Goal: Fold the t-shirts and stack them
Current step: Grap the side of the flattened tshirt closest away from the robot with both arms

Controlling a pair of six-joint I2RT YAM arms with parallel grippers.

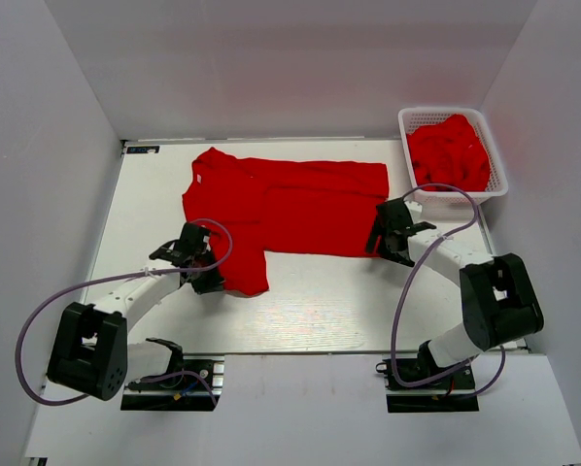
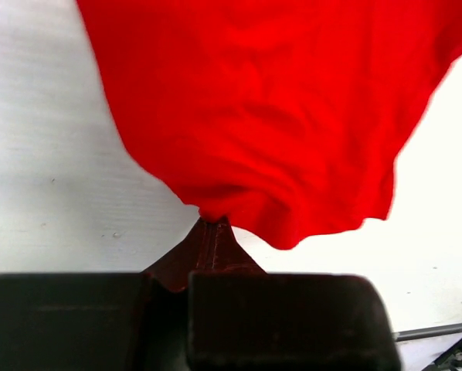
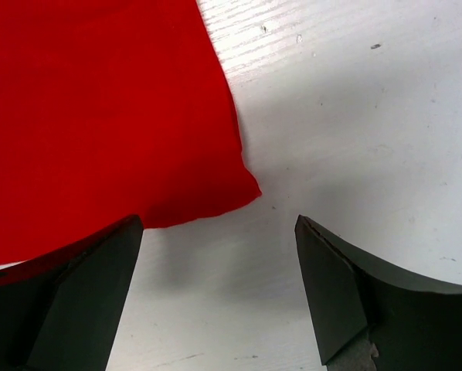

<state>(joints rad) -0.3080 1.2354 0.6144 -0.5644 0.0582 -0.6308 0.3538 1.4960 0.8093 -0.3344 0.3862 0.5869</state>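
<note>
A bright red t-shirt (image 1: 290, 209) lies spread across the back half of the table, its near left part hanging down toward the front (image 1: 244, 272). My left gripper (image 1: 201, 264) is shut on that part's edge; in the left wrist view the cloth (image 2: 277, 116) bunches at the closed fingertips (image 2: 213, 228). My right gripper (image 1: 380, 238) is open and empty at the shirt's near right corner (image 3: 239, 193), which lies flat just ahead of the fingers (image 3: 339, 286). More red t-shirts (image 1: 448, 153) are heaped in the basket.
A white plastic mesh basket (image 1: 497, 160) stands at the back right corner against the wall. White walls close in the table on left, back and right. Bare white tabletop (image 1: 320, 301) lies in front of the shirt.
</note>
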